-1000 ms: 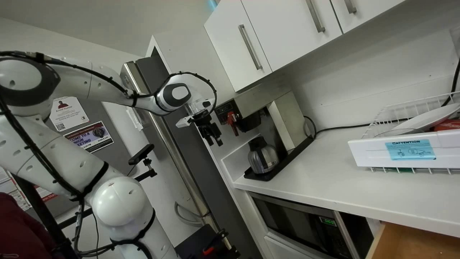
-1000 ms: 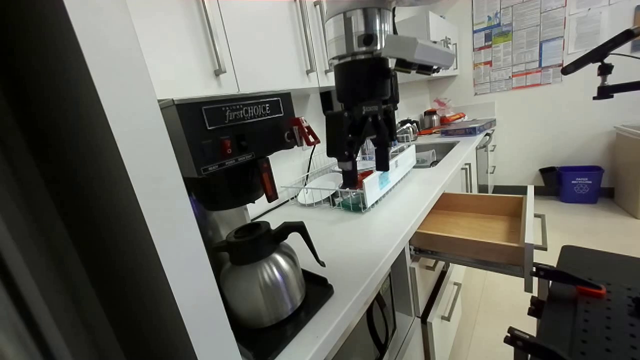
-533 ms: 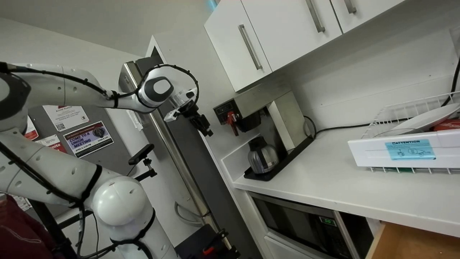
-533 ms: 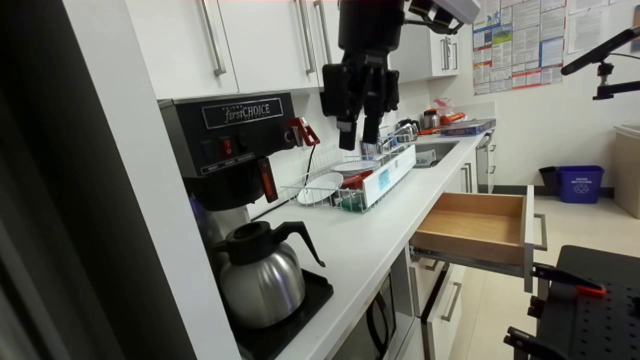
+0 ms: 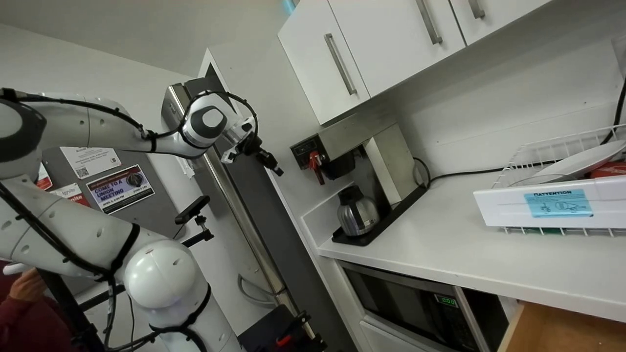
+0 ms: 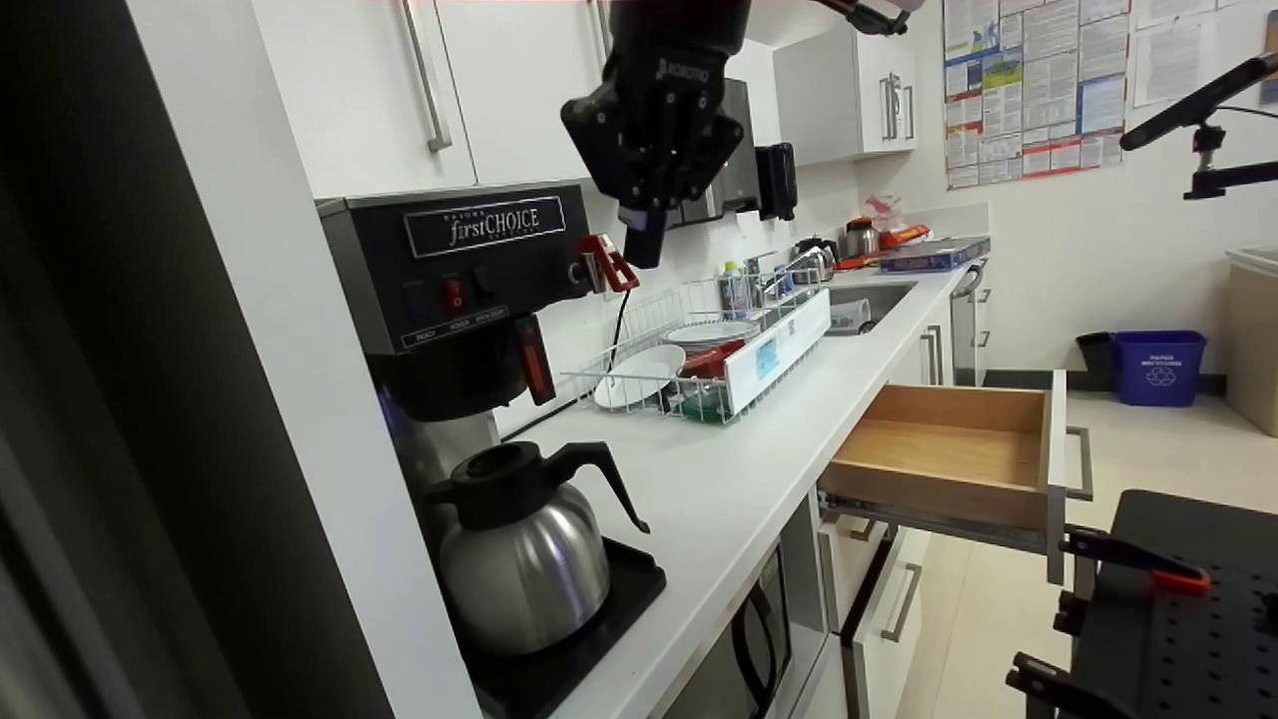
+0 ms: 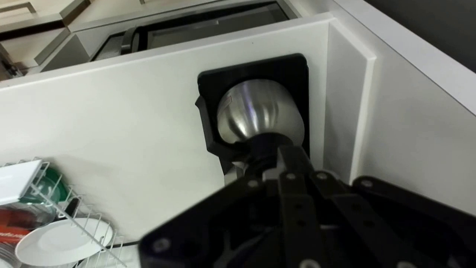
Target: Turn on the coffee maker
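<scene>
Over the last second the end effector (image 6: 648,248) has drawn back, tilted toward the machine and brought its jaws together — no gap shows at the tips, and nothing is held. The coffee maker (image 5: 354,137) stands ahead of it, near but apart; this suggests lining up for a push. An exterior view shows the red power switch (image 6: 452,295); the wrist view — looking past the tips at the steel carafe (image 7: 260,111) — does not.
</scene>
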`<state>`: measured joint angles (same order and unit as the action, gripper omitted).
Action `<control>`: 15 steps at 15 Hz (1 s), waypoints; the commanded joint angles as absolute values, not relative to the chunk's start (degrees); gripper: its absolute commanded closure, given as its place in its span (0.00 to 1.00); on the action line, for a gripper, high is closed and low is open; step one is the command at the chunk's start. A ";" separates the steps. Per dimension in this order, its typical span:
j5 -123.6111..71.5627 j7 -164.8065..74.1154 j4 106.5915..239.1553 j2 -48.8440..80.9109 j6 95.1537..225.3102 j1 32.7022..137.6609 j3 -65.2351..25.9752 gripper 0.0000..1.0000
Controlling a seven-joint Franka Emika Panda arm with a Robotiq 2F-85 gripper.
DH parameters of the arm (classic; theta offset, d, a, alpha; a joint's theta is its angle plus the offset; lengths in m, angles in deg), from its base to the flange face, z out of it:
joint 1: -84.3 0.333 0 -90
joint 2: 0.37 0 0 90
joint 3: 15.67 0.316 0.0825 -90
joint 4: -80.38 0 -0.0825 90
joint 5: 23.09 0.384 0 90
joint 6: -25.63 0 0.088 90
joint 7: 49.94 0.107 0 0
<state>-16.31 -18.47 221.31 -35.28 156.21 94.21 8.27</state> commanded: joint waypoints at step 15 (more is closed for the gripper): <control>-19.40 -17.28 216.77 -29.31 162.01 93.84 9.42 1.00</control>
